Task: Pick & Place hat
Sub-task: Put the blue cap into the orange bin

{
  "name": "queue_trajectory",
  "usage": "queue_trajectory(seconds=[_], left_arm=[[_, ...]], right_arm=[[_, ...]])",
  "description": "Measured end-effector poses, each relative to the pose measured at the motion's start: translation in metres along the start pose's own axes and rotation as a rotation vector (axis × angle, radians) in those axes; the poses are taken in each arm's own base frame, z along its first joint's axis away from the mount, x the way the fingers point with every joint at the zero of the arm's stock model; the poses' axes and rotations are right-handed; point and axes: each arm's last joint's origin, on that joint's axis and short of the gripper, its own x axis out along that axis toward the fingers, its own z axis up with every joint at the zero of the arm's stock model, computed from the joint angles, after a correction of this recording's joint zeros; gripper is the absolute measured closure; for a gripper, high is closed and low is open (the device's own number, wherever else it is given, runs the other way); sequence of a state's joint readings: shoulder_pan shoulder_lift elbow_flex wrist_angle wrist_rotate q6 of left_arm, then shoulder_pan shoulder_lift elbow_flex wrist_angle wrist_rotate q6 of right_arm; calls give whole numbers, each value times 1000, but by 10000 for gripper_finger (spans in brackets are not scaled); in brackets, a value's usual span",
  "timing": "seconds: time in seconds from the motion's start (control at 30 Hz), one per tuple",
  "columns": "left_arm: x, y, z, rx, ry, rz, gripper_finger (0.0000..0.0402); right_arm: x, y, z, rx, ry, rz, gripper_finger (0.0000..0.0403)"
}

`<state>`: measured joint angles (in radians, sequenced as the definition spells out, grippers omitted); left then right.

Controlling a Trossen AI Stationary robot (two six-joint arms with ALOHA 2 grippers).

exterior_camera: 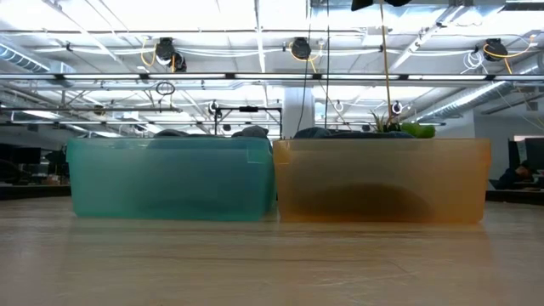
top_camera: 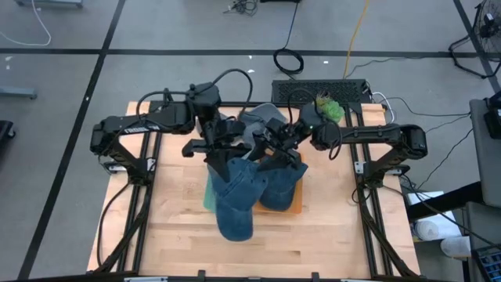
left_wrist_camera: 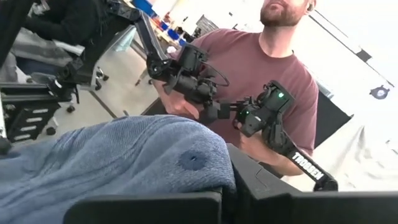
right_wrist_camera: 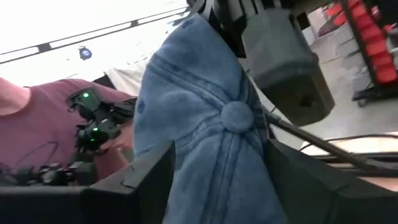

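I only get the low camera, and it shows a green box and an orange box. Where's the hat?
Observer: Up above the boxes. The left claw is shut on a blue hat.
Operator: What's the other claw doing?
Observer: The right claw is closing on the blue hat cloth too, over the orange box.
Operator: Is anybody there?
Observer: Yes, a person in a maroon shirt shows in the left wrist view.
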<state>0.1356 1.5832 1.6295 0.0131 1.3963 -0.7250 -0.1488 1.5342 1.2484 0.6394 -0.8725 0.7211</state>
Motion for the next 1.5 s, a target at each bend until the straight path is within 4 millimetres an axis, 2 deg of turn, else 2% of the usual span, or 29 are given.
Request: queue_trajectory(seconds=[0.17,0.43,0.57,0.77,0.9,1.07,1.2,1.27,1.4,1.5], left_arm=[[0,-2,2,-7,-5,-5,401],[-2,-1,2,-43,-7,-3,401],[-2,-1,2,-53,-11,2,401],[-6,-1,3,-100,-9,1,385],[-14,-7,5,-102,-31,20,345],[-32,-23,7,-81,-57,50,286],[-52,-34,8,-45,-92,91,261],[-65,-46,9,-6,-126,130,258],[-87,-76,9,140,-207,228,265],[-96,-92,8,186,-243,274,272]], right_arm=[[-2,1,2,4,18,40,224],[-3,3,4,28,20,71,335],[-2,4,4,-16,15,75,393],[-4,14,11,27,-21,114,401],[-10,32,21,-14,-57,128,402],[-20,59,32,-45,-77,147,402],[-26,76,33,-21,-51,115,402],[-29,82,31,-12,-25,79,402],[-36,99,30,-109,-22,37,403],[-39,108,30,-157,-54,-15,403]])
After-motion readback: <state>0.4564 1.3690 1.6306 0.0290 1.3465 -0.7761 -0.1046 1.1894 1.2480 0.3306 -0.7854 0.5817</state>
